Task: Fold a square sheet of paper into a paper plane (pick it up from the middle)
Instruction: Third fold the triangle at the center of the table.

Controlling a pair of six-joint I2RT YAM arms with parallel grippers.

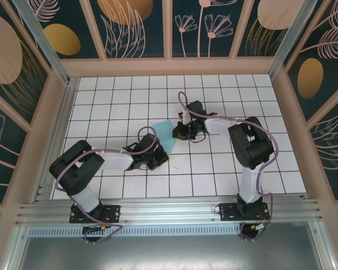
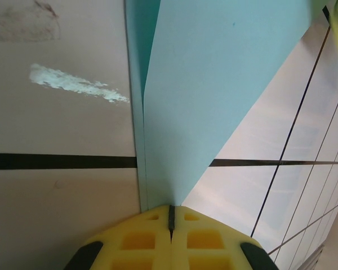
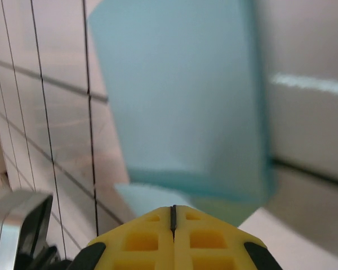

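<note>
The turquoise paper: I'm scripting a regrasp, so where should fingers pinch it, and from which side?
Probably at the folded edge of the square sheet of paper, approached end-on along the crease, as the left gripper does: doubled layers there are stiffer.

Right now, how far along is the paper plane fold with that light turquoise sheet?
Done: the thin light turquoise paper sheet is picked up and doubled over, two layers meeting along a crease in the left wrist view. In hand: the left gripper and right gripper are each shut on an end of it. Still to do: no pointed dart yet; nose and wing folds remain.
</note>
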